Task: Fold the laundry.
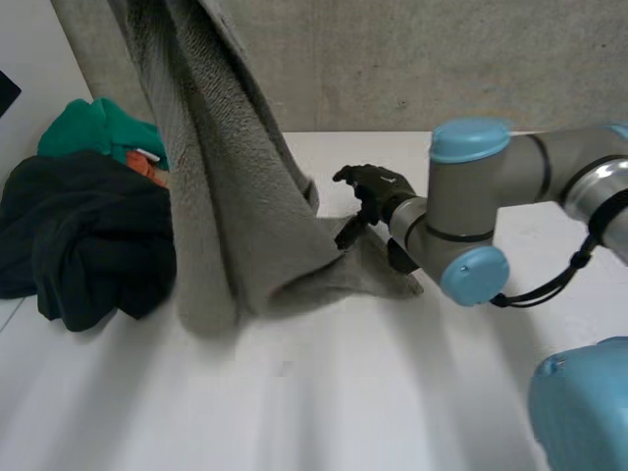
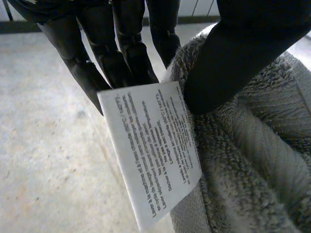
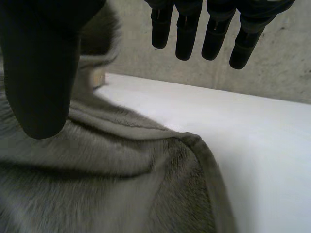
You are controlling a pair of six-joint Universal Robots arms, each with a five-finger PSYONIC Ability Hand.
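A grey towel (image 1: 226,196) hangs down from above the head view, and its lower end rests in folds on the white table (image 1: 343,392). In the left wrist view my left hand (image 2: 126,43) pinches the towel's edge (image 2: 252,160) between thumb and fingers, beside a white care label (image 2: 150,150). My right hand (image 1: 373,191) is low at the towel's bottom corner on the table. In the right wrist view its fingers (image 3: 214,29) are straight and apart from the thumb, just above the towel's hem (image 3: 121,184), holding nothing.
A pile of clothes lies at the table's left: a dark garment (image 1: 88,240) in front and a green one (image 1: 98,128) behind it. A concrete wall (image 1: 442,59) runs along the back. My right arm's elbow (image 1: 471,196) reaches in from the right.
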